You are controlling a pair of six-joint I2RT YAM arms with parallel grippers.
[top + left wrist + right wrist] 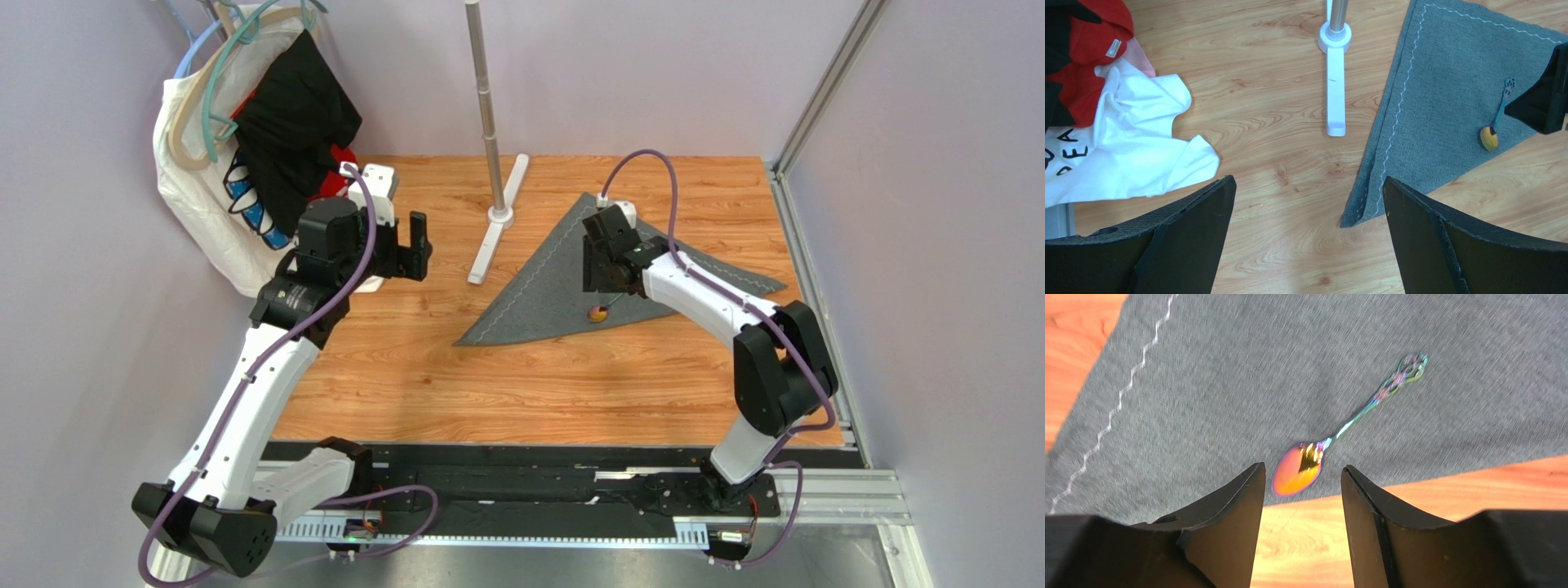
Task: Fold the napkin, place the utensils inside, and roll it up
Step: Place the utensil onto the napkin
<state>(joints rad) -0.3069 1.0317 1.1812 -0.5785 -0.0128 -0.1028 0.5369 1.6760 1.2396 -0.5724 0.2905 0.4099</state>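
The napkin [552, 282] [1450, 92] [1260, 373], dark grey with a pale stitched line, lies folded into a triangle on the wooden table. One utensil, an iridescent spoon [597, 314] [1489, 138] [1352, 419], rests on the cloth, its bowl at the near folded edge. My right gripper [604, 292] [1303, 467] hovers open just above the spoon's bowl, holding nothing. My left gripper [405, 243] [1308, 180] stands wide open over bare wood, left of the napkin's near-left corner.
A white stand foot with a metal pole [497, 208] [1335, 79] sits between the two grippers at the back. White, black and red clothes [264, 135] [1137, 141] hang and spill onto the table's back left. A metal frame rail [810, 245] borders the right edge.
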